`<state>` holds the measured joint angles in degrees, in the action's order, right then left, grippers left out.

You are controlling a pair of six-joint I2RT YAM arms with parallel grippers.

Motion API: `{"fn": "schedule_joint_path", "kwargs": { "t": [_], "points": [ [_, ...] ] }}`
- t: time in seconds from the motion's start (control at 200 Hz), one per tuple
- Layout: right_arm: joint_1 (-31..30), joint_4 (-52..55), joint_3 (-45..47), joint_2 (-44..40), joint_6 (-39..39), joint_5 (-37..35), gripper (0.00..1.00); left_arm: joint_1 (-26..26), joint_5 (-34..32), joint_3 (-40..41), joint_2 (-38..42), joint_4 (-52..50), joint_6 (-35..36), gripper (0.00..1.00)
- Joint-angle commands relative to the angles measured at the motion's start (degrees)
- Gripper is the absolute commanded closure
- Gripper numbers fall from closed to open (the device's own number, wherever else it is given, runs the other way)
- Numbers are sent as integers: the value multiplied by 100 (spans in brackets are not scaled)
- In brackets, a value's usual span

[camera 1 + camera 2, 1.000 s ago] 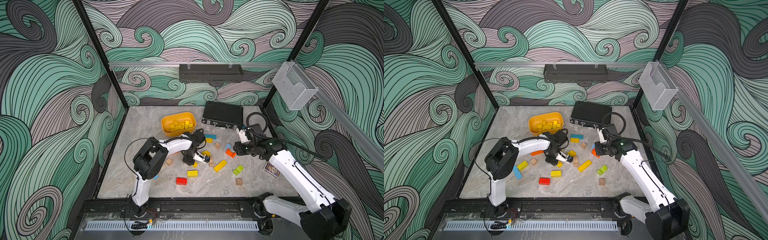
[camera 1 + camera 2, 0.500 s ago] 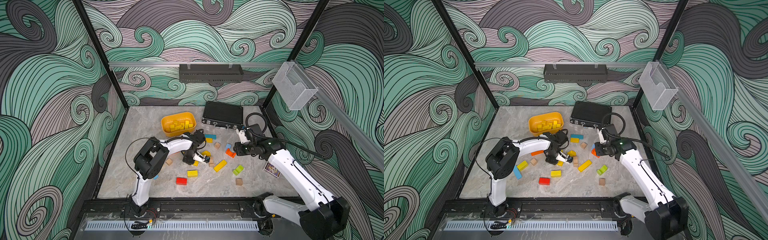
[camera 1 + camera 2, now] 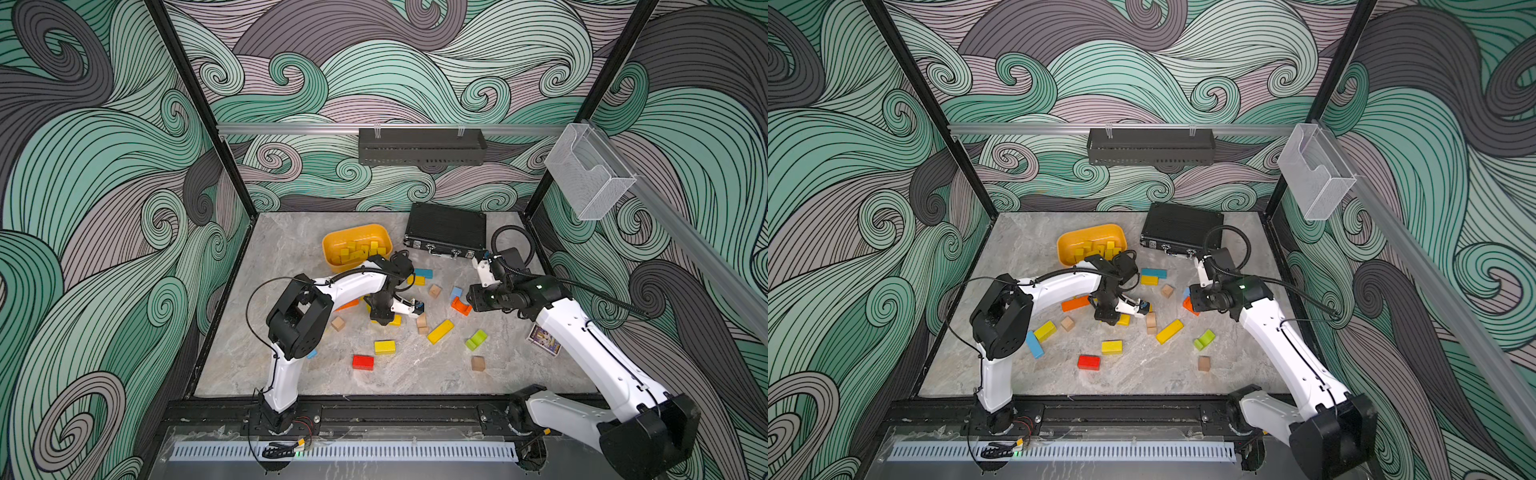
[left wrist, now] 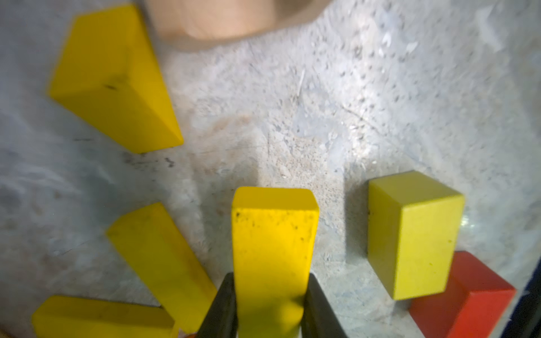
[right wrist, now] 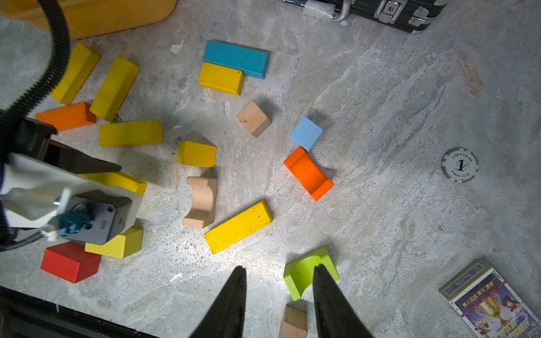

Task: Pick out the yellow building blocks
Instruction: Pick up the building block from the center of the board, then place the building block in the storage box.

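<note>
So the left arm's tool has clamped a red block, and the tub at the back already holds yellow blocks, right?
Not quite: the left tool is clamped on a yellow block, not a red one, as the left wrist view shows. The tub at the back does hold yellow blocks, seen in both top views.

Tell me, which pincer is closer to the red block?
Left. The left pincer, shut on a yellow block, sits close to the red block; the right pincer hangs open farther off, by the green arch.
</note>
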<state>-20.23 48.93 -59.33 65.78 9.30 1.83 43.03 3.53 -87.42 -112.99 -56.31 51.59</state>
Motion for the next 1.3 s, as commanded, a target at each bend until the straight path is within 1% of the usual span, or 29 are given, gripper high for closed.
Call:
{"fn": "schedule_joint_path", "kwargs": {
  "t": [0.0,0.185,0.36,0.49,0.57,0.726,0.871,0.986,1.101,1.296],
  "points": [
    [41,-12,36,65,76,123,60,-259,330,-553,328,-444,-550,83],
    [37,-46,140,100,130,299,60,-1061,554,-1671,-8,-702,-1037,82],
    [11,-157,373,117,418,545,60,-1936,423,-2874,-713,-770,-1466,82],
    [-127,-213,556,151,637,574,60,-2315,107,-3441,-1242,-733,-1556,82],
    [-269,-224,659,185,755,531,60,-2482,63,-3686,-1518,-742,-1593,82],
    [-581,-287,858,247,1010,344,59,-2641,-40,-4014,-1903,-711,-1703,82],
    [-734,-470,1062,299,1265,316,58,-2670,-232,-4045,-2119,-583,-1671,80],
    [-830,-588,1145,403,1409,317,58,-2682,-237,-4041,-2251,-592,-1626,78],
    [-903,-754,1213,566,1502,384,57,-2679,-243,-4040,-2322,-591,-1635,73],
    [-1005,-882,1146,964,1601,469,57,-2677,-247,-4013,-2342,-589,-1626,59]
  ]
}}
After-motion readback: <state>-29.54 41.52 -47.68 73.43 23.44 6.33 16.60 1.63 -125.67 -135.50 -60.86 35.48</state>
